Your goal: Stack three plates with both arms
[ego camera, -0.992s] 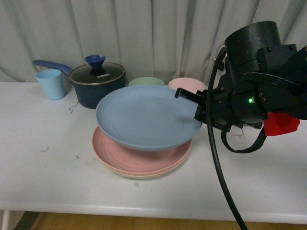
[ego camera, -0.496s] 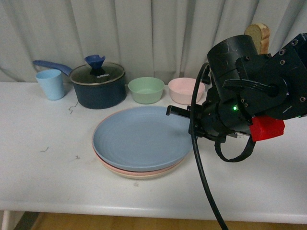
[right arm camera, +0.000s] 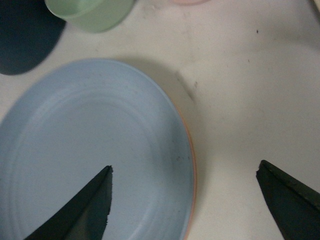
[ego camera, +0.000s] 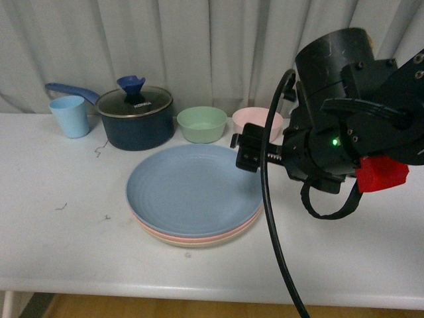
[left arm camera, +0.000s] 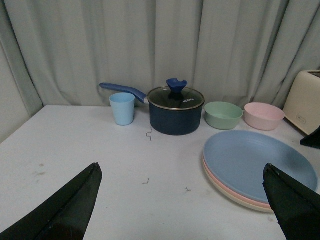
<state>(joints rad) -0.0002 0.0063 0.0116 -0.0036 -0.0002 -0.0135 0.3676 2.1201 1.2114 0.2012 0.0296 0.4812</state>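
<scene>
Three plates lie stacked in the middle of the white table: the blue plate (ego camera: 192,189) on top, the pink plate (ego camera: 154,229) under it, and the beige plate (ego camera: 189,243) showing only as a thin rim at the bottom. My right gripper (ego camera: 246,151) hangs open just above the stack's right edge and holds nothing. In the right wrist view its fingers straddle the blue plate's (right arm camera: 90,160) rim from above, gripper (right arm camera: 185,166) apart from it. My left gripper (left arm camera: 181,166) is open and empty over bare table, left of the stack (left arm camera: 255,162).
Along the back stand a light blue cup (ego camera: 69,116), a dark lidded pot (ego camera: 136,118) with a long handle, a green bowl (ego camera: 202,124) and a pink bowl (ego camera: 255,123). A cream toaster (left arm camera: 306,100) sits at the far right. A curtain hangs behind.
The blue plate, held tilted above the pink one a second ago, now lies flat on the stack. My right gripper has let go of it and shifted slightly.
</scene>
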